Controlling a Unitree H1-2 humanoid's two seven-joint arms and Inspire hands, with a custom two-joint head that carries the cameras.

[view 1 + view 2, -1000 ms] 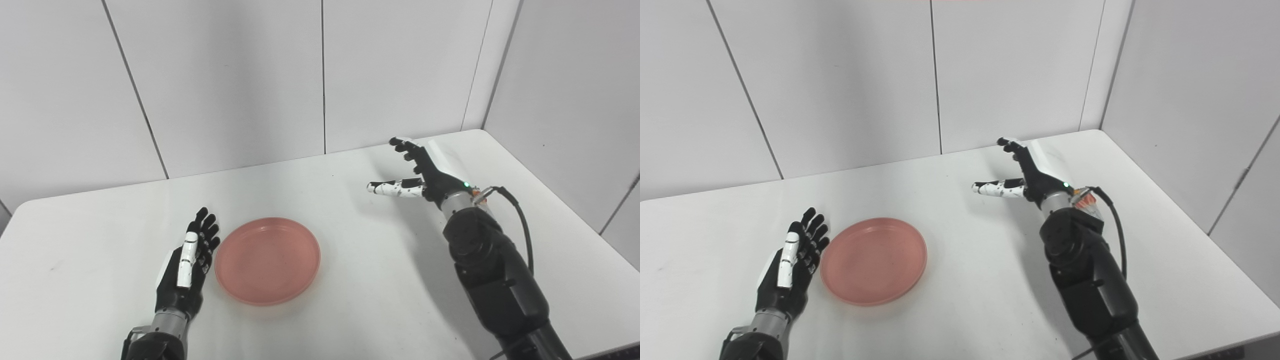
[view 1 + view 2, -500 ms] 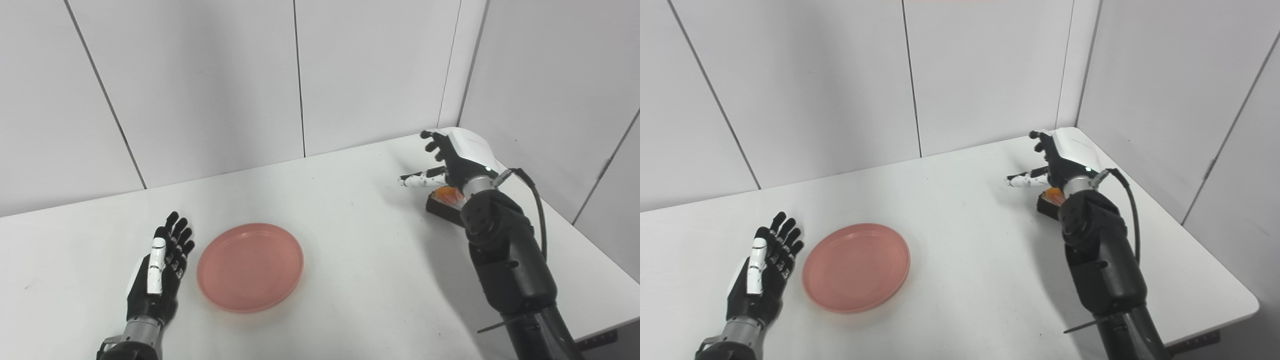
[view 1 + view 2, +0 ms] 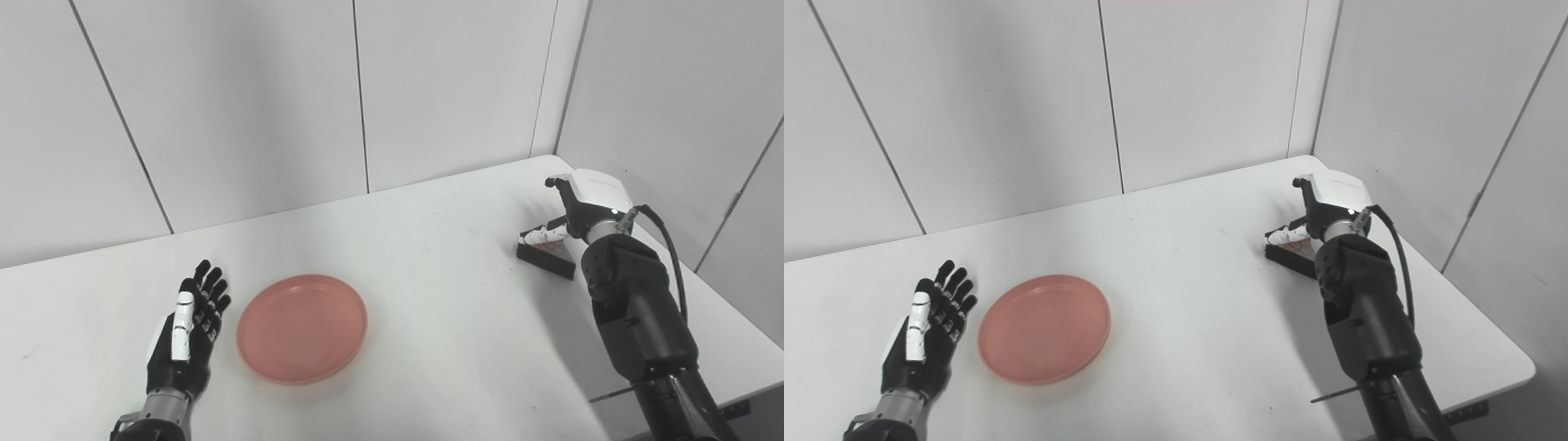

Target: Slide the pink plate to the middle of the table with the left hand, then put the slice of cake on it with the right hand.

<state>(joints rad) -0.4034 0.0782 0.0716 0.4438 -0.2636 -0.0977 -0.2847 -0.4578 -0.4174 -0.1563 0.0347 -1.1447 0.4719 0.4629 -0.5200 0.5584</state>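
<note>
On the white worktop (image 3: 441,306), toward 8 o'clock from its middle, the left hand (image 3: 184,343) lies just beside the pink plate (image 3: 302,327), at the plate's 9 o'clock, with a thin strip of worktop showing between them. Its fingers (image 3: 208,291) are stretched out flat and slightly fanned, pointing toward 12 o'clock, and they hold nothing. The pink plate sits flat and bare a little to the 8 o'clock side of the worktop's middle, its shallow rim raised all round. Well apart from it, out toward 2 o'clock near the far right corner of the worktop, lies the slice of cake (image 3: 547,256): a dark wedge with a pale reddish top, resting on the worktop. The right hand (image 3: 579,205) is poised over the slice's 2 o'clock end, white back plate uppermost, the black forearm coming in from 5 o'clock. Its thumb (image 3: 545,233) lies along the top of the slice and appears to touch it, while the other fingers curl downward on the far side; whether they actually close on the cake I cannot tell, since the hand itself hides the contact.
</note>
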